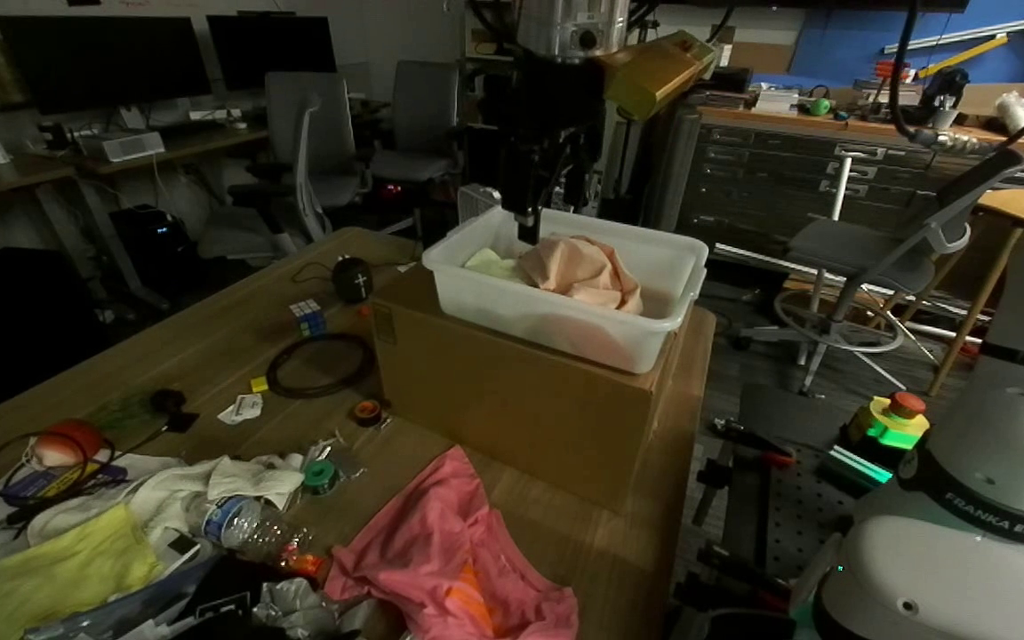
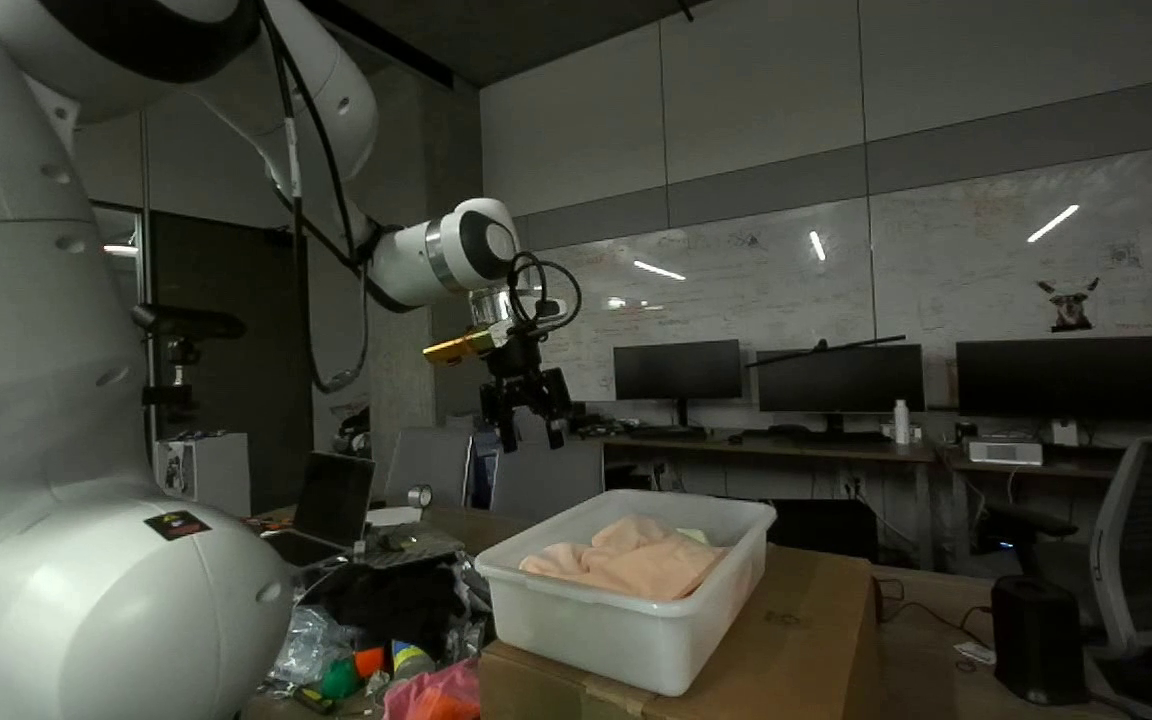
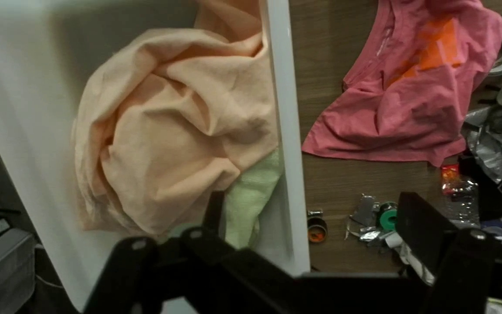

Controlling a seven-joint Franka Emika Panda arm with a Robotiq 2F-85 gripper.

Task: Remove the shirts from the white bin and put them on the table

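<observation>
The white bin [image 1: 556,333] stands on a cardboard box on the table [image 1: 614,551]; the bin also shows in an exterior view [image 2: 596,635] and the wrist view [image 3: 292,152]. A crumpled peach shirt [image 1: 579,271] lies in it, also in the wrist view [image 3: 177,126]. A pale green cloth [image 3: 251,196] sticks out partly from under the peach shirt. A pink shirt with an orange print [image 1: 459,551] lies on the table, also in the wrist view [image 3: 412,96]. My gripper [image 2: 533,438] is open and empty above the bin; in the wrist view its fingers [image 3: 312,200] appear either side of the bin's wall.
The cardboard box [image 1: 512,418] raises the bin above the table. Clutter covers the table's near left: a plastic bottle [image 1: 245,524], a yellow cloth [image 1: 59,560] and small parts. A cable loop [image 1: 321,364], a puzzle cube [image 1: 308,317] and a black speaker [image 1: 352,278] lie beside the box.
</observation>
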